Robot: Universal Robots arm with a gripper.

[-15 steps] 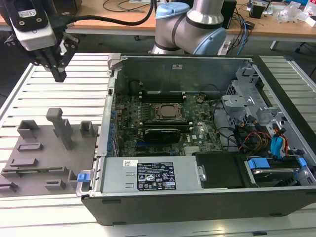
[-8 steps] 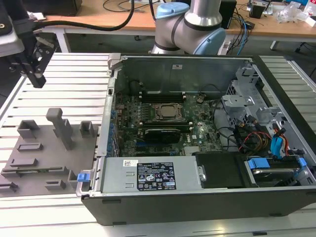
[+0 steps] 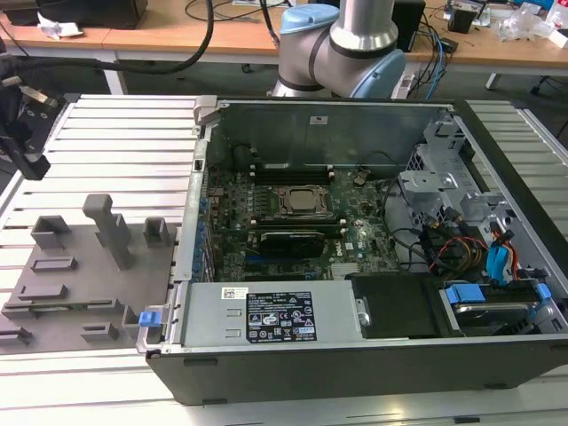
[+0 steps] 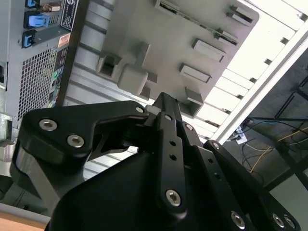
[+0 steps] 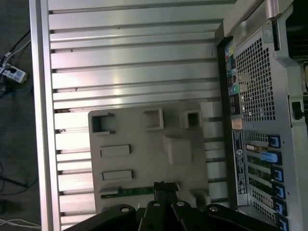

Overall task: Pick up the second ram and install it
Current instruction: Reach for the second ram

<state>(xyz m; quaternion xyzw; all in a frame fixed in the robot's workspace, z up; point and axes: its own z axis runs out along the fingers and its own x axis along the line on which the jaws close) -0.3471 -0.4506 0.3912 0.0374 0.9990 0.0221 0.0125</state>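
The second ram (image 5: 137, 191) is a thin green stick lying flat in a slot along one edge of the gray fixture plate (image 5: 139, 130). The second wrist view shows the ram (image 4: 192, 19) on the same plate (image 4: 159, 33). My gripper (image 5: 164, 186) hangs above the plate, apart from it. Its black fingers (image 4: 163, 103) are pressed together with nothing between them, and they are not lined up over the ram's slot. In the exterior view the gripper (image 3: 34, 164) is a dark shape at the left edge, over the fixture (image 3: 53, 284).
An open computer case (image 3: 355, 346) sits at the exterior view's right of the fixture, with the motherboard (image 3: 293, 213), black memory slots (image 3: 288, 169) and a drive bay with blue tabs (image 3: 466, 297). Upright gray blocks (image 3: 111, 226) stand on the fixture. Ribbed aluminium table (image 5: 130, 57) surrounds it.
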